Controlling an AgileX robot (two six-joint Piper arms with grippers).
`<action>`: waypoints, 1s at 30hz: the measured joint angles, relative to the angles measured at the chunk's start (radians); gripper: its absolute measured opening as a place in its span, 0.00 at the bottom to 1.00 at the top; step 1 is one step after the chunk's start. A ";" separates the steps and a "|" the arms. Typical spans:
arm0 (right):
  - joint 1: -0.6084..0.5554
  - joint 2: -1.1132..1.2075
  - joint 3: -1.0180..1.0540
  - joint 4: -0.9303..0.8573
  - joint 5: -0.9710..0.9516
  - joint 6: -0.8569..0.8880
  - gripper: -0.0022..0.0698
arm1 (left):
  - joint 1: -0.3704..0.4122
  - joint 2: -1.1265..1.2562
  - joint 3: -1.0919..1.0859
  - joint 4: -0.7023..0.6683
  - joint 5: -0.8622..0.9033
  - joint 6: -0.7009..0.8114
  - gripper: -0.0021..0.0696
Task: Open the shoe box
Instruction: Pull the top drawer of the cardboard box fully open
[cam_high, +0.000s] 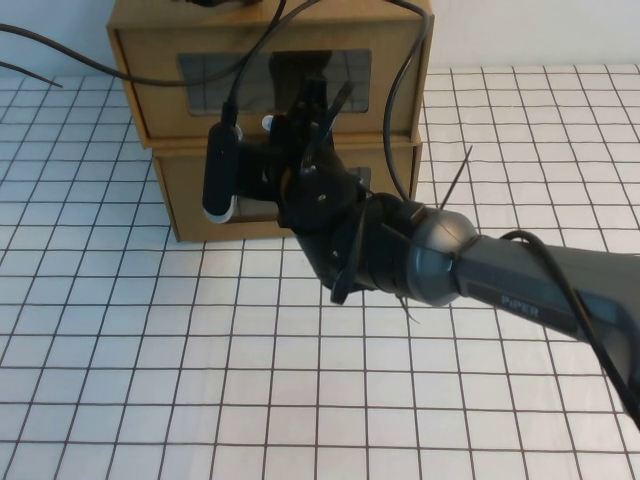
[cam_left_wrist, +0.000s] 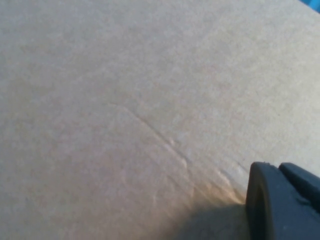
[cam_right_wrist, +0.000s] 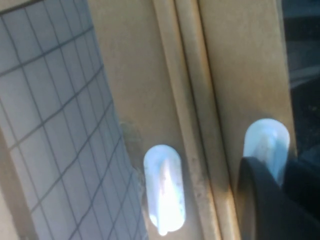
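Cardboard made up the two brown windowed shoe boxes (cam_high: 150, 70), stacked at 12 o'clock on the white gridded table (cam_high: 150, 380). The right gripper (cam_high: 305, 115), its black arm reaching in from 4 o'clock, sat at the upper box's front face, just beside a pale oval pull tab (cam_right_wrist: 266, 142). Whether it was open or closed could not be told. The left gripper (cam_left_wrist: 282, 200) sat close against plain cardboard, its state likewise unclear.

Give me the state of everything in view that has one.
Upper shoe box: closed, front flush.
Lower shoe box: closed, front flush.
Upper white handle: right tool at it, box not pulled open.
Lower white handle: free, nothing on it.
Right tool: at the upper shoe box's front, by its handle.
Left tool: close against plain cardboard.
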 joint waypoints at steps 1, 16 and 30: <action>0.001 0.000 0.000 -0.004 0.004 -0.002 0.11 | 0.000 0.000 0.000 0.000 0.002 -0.002 0.03; 0.061 -0.096 0.129 0.052 0.054 -0.081 0.05 | -0.001 -0.004 0.000 0.002 0.056 -0.089 0.03; 0.236 -0.356 0.423 0.239 0.148 -0.078 0.05 | -0.002 -0.004 0.000 0.001 0.069 -0.103 0.03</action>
